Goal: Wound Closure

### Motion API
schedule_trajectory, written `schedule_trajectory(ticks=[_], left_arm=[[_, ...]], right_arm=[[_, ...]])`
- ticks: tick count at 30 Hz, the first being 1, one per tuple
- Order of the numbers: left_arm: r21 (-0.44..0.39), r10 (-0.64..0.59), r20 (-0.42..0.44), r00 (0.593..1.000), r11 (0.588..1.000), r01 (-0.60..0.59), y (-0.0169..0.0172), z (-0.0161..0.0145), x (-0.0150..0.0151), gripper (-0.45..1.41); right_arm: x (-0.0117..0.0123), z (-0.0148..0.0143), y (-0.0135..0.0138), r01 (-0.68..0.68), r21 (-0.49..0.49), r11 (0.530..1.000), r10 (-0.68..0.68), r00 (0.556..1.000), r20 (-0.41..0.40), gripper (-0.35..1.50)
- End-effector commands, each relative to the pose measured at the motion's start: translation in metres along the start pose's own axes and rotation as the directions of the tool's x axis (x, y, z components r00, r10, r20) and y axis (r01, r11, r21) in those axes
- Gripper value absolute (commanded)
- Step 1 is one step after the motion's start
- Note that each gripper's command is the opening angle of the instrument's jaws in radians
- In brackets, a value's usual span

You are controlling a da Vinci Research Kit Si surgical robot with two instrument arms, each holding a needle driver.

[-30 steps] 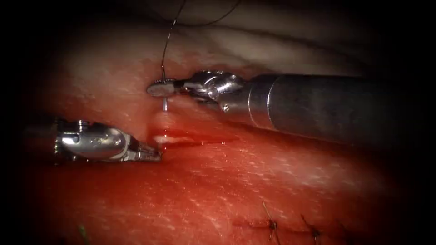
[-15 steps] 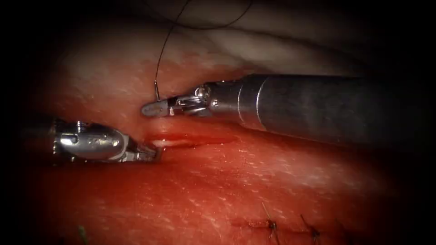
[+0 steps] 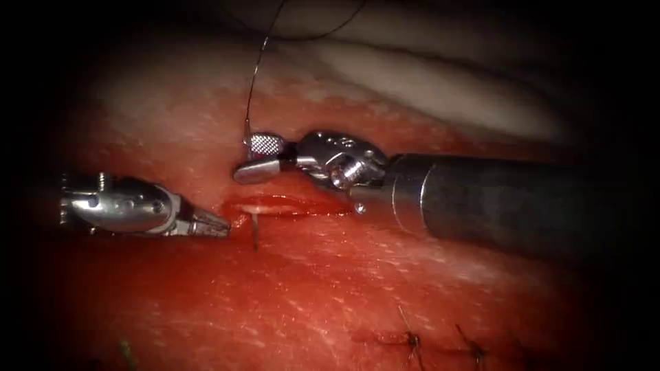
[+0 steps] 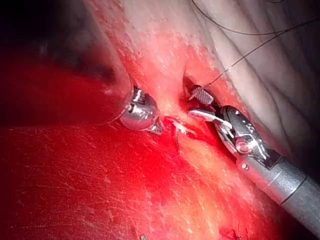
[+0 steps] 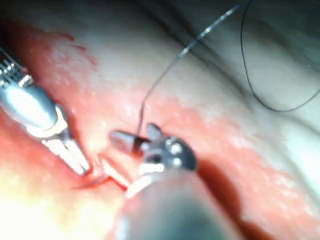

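Note:
The cut (image 3: 289,206) runs crosswise in the red tissue (image 3: 385,288). The curved needle sits in the tissue across the cut's left end. Its tip (image 3: 254,233) pokes out on the near side, and its tail stands on the far side beside the upper jaw. My right tool (image 3: 251,158) is open around that tail end and grips nothing; it also appears in the wrist views (image 4: 198,103) (image 5: 135,136). Dark thread (image 3: 256,75) rises from the tail. My left tool (image 3: 223,225) lies just left of the needle tip, slightly open and holding nothing.
Two finished stitches (image 3: 411,339) (image 3: 474,352) with short cut ends sit at the near right. Slack thread (image 5: 280,100) loops over the pale tissue (image 3: 426,82) at the back. The right tool's thick shaft (image 3: 509,203) lies over the cut's right part.
The right tool turned with the needle and drove it into the far edge; the tip came out on the near side. Its jaws then opened. The left tool drew back leftwards from the cut.

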Motion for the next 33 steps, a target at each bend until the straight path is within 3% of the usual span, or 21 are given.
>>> schedule_trajectory(ticks=[1,8,12,19,27,33], left_arm=[[0.0,0.01,-0.005,1.0,1.0,-0.01,0.0005,0.0009,-0.0001,0.16],[0.045,0.12,-0.071,0.99,0.992,-0.117,0.0012,0.0024,0.0024,0.47],[0.05,0.153,-0.074,0.985,0.987,-0.15,0.0013,0.0031,0.0029,0.55],[0.066,0.237,-0.064,0.969,0.97,-0.233,0.0007,0.0038,0.0016,0.55],[0.077,0.251,-0.042,0.967,0.966,-0.247,0.0005,0.0053,0.0012,0.54],[0.13,0.266,-0.088,0.96,0.959,-0.253,0.0006,0.0055,0.0017,0.45]], right_arm=[[0.0005,0.0003,0.0007,0.005,-0.019,1.0,-0.005,1.0,0.008,1.16],[0.0007,-0.0014,0.0017,0.005,-0.049,0.999,-0.004,1.0,0.029,1.16],[0.0007,-0.0016,0.0019,0.01,-0.059,0.998,-0.008,1.0,0.026,1.16],[0.0008,-0.0016,0.0019,0.021,-0.062,0.998,-0.019,0.999,0.026,1.16],[0.0009,-0.0015,0.0019,0.02,-0.064,0.998,-0.018,1.0,0.023,1.16],[0.0009,-0.0015,0.0019,0.025,-0.065,0.998,-0.024,0.999,0.023,1.16]])
